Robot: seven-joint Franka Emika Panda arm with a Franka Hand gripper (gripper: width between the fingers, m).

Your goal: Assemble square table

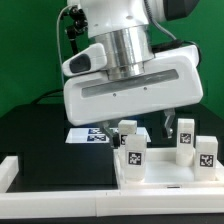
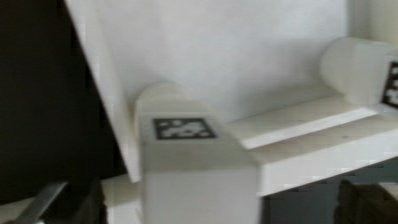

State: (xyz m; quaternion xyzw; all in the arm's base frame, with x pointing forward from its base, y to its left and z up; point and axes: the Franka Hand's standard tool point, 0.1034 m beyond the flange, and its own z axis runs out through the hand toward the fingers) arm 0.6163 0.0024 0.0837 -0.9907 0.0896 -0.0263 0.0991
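Your square table [image 1: 160,170] sits on the black counter [image 1: 30,130] at the exterior view's right, near edge, apparently flipped so its underside faces up. That is likely why the legs point upward, since they go in from above. You see four tagged legs standing on or at the slab: one near-left leg [image 1: 134,155], one behind it [image 1: 127,130], one at far right [image 1: 186,131] and one near-right [image 1: 207,153]. Whether each is fully seated, you cannot tell. The marker board [image 1: 92,134] lies flat farther back, to the left of the legs. A long white border bar [image 1: 8,172] edges the counter at the near left. The arm's big white housing hangs low over the slab and blocks the middle. The pincer [image 1: 162,125] barely shows below it as two fingers near the legs; it is wide apart and not clamped on anything. The wrist view gives what the exterior one lacks: a close look at one tagged leg [image 2: 175,150] upright against the slab [image 2: 214,50], with a second leg [image 2: 361,75] beyond. Both fingertips show there, at the bottom left and bottom right. The exterior view alone gives you the whole layout and the leg count.
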